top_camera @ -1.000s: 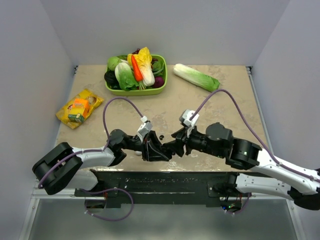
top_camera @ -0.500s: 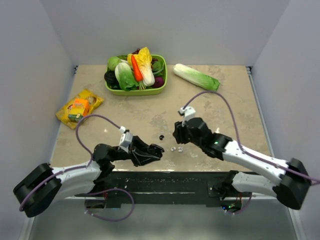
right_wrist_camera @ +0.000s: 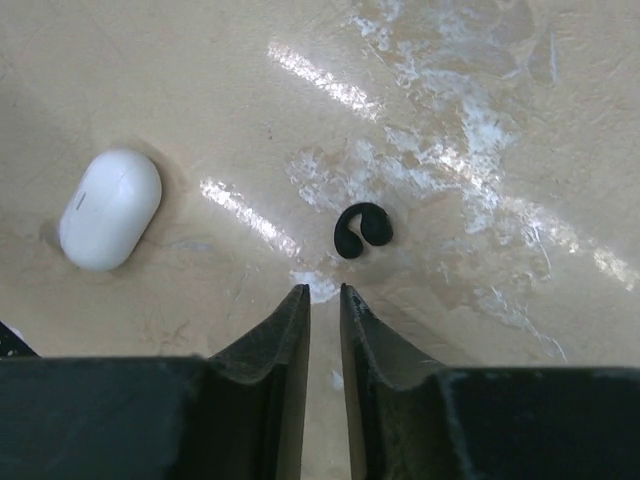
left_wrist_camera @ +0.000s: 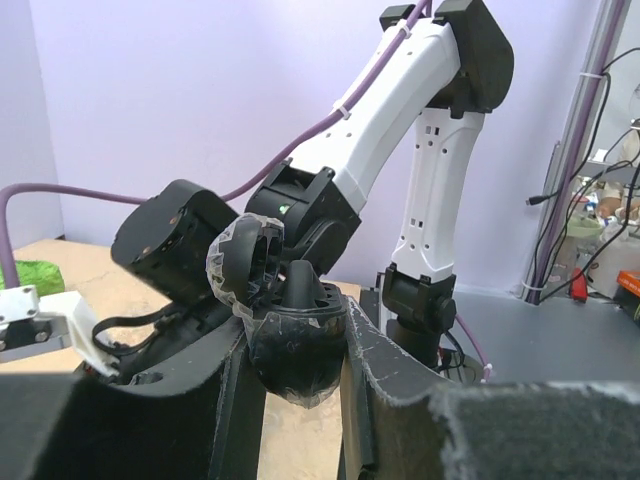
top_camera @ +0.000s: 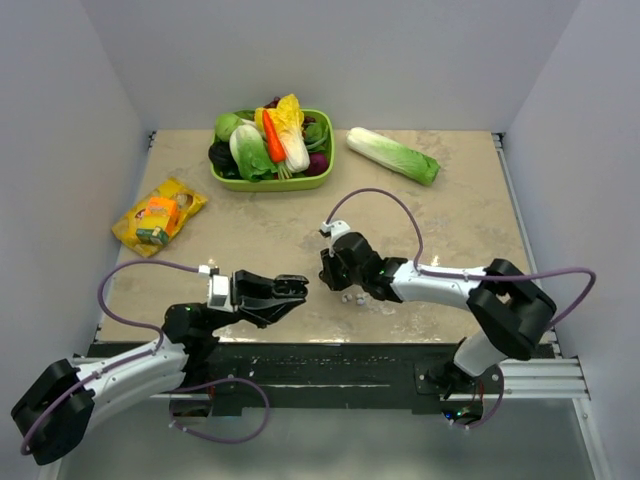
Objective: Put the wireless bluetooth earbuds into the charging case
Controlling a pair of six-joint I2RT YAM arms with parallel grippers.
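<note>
Near the tabletop's (top_camera: pixel 450 210) front edge: left tool (left_wrist_camera: pixel 292 345) clenched on black oval object (left_wrist_camera: pixel 295 350); right tool (right_wrist_camera: pixel 324 305) nearly closed, empty, charging case (right_wrist_camera: pixel 109 209) beside it.

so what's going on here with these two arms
Two robot arms are working over a table. The left hand grips a black oval case with its lid flipped open. The right hand, almost closed and empty, hovers low just short of a small dark curled piece. A white oval piece lies off to one side, untouched.
</note>
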